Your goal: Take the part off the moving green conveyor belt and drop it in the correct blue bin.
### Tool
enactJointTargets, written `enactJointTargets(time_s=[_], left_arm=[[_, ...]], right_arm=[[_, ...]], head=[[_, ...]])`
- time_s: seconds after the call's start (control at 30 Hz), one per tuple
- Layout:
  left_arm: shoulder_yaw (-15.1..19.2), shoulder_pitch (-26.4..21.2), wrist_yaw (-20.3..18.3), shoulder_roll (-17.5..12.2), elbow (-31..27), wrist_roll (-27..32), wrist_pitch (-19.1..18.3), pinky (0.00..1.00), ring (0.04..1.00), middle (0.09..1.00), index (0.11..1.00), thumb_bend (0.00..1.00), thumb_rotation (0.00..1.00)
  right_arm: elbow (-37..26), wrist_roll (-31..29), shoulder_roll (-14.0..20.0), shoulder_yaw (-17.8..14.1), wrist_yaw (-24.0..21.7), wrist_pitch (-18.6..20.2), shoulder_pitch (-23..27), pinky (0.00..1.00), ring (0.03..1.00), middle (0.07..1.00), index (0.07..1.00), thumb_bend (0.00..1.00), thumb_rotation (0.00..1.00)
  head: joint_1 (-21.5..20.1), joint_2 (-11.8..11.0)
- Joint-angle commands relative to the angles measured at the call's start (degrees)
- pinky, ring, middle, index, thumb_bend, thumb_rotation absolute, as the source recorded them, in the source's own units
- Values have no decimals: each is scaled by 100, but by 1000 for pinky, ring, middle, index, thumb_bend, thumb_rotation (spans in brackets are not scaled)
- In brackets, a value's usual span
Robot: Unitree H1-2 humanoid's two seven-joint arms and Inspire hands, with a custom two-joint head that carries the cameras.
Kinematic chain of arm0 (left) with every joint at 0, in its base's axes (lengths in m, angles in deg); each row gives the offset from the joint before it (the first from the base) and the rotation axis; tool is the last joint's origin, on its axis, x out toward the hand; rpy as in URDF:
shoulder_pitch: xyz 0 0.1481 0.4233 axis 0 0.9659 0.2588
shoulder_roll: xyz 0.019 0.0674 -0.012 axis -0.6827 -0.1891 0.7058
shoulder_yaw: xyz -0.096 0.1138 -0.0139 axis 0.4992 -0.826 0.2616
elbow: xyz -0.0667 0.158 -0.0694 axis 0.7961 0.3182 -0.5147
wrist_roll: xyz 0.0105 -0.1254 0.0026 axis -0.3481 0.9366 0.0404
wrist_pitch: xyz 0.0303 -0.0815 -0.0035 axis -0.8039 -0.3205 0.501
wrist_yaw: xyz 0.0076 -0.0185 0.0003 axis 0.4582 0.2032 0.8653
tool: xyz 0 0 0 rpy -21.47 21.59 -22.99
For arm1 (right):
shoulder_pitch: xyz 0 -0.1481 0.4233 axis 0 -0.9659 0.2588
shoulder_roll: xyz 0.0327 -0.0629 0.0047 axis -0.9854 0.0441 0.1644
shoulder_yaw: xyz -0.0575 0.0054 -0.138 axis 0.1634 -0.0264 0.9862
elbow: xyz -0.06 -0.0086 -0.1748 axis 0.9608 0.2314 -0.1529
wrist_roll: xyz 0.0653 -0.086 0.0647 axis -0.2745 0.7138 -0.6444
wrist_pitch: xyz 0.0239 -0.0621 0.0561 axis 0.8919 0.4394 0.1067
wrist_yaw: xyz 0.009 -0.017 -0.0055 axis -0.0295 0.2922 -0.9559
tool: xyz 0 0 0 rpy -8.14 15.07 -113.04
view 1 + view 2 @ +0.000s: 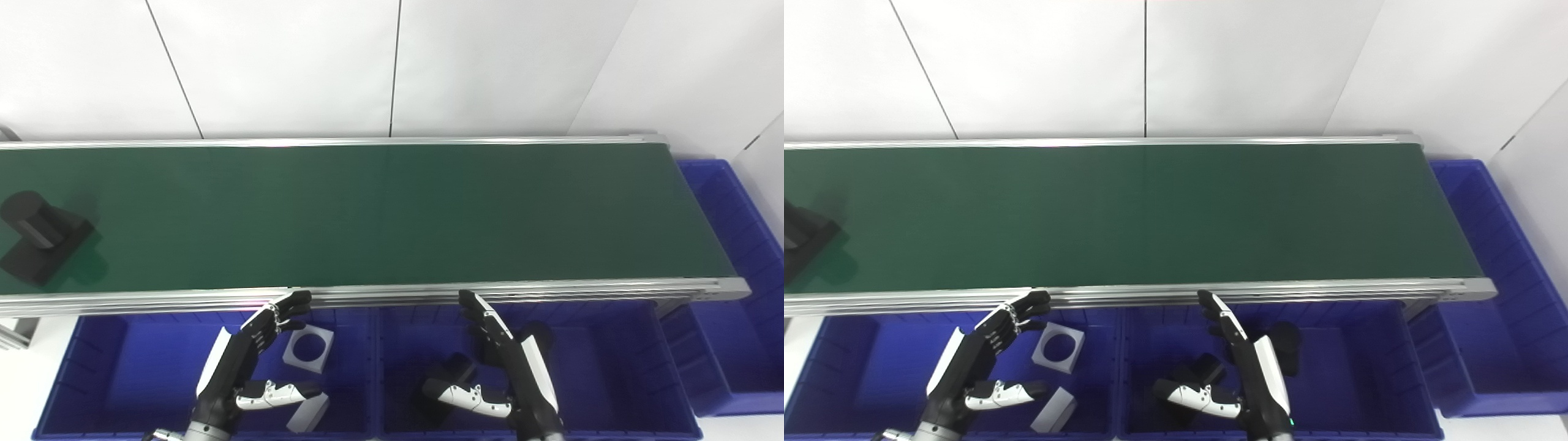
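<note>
Black part (pixel 37 236) at belt (pixel 392 214) far left. Both robot hands empty, fingers apart: left (pixel 245 367), right (pixel 502 367), hovering above bins (pixel 98 367). Wait till part nears; left robot hand grasps cylinder from above.

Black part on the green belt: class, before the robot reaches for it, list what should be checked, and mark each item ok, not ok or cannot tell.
1. The black part is on the green belt, at its far left: ok.
2. The left hand is open and holds nothing: ok.
3. The right hand is open and holds nothing: ok.
4. The part is level with a hand: not ok; both hands hover over the bins, right of it.
5. The matching bin is known: ok; the middle blue bin holds dark parts, the left blue bin white ones.
6. Belt speed: cannot tell.
</note>
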Motion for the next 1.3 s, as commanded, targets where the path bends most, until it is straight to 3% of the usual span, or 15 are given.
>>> enactJointTargets(time_s=[0.0, 1.27], left_arm=[[-12, -60, 48, -5, -102, 60, 249, 741, 811, 836, 804, 876, 388], [-32, -127, 113, 2, -36, -71, 251, 721, 800, 828, 792, 865, 382]], right_arm=[[-146, -19, -42, -3, 66, -107, -7, 804, 868, 893, 905, 864, 406], [-111, -69, -26, -8, 38, -86, 33, 813, 878, 897, 908, 857, 405]], head=[[3, 1], [36, -28]])
